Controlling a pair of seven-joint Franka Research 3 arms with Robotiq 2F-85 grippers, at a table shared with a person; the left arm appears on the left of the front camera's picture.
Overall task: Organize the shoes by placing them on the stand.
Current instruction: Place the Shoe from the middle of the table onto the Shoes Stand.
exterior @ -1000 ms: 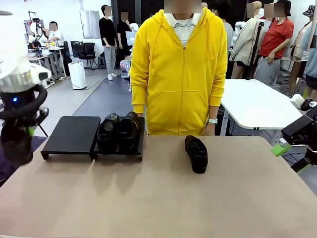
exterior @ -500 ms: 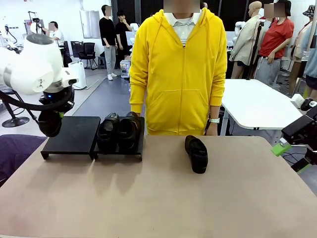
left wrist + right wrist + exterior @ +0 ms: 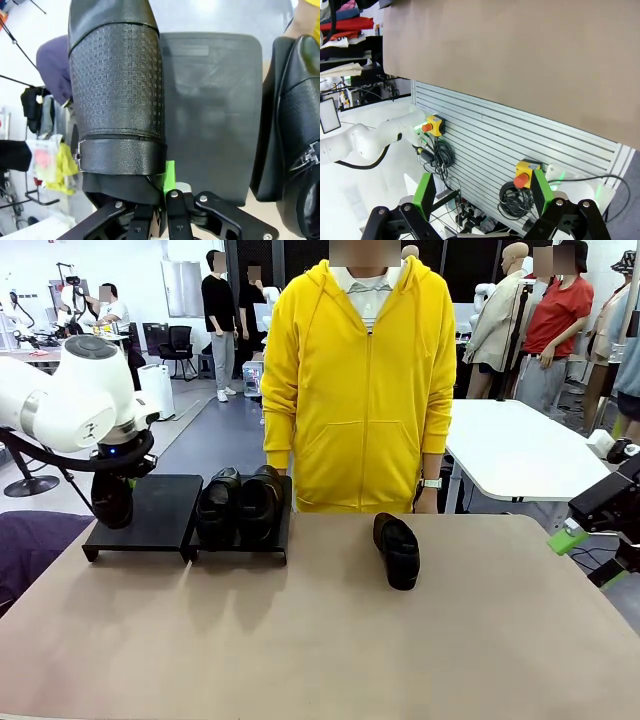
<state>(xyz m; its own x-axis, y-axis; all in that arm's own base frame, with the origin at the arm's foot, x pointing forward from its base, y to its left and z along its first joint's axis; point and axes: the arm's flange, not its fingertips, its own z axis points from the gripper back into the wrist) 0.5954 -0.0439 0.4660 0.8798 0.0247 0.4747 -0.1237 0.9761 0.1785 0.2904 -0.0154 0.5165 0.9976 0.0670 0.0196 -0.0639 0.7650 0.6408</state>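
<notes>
Centre-left in my left wrist view, the held shoe is black, its upper stamped with a fine grid of tiny squares. At middle left of the front view the stand is matte black. The pair of shoes on it and the lone shoe at centre are glossier black. The table is tan, the person's hoodie bright yellow, and the pads on my right jaws green.

Tan table, viewed from its near edge. At 10 o'clock from the centre rests the low black stand, its two sections adjoining; the right-hand section carries two shoes side by side and touching. At 1 o'clock a lone shoe lies directly on the tabletop, its length running roughly 12 to 6.
</notes>
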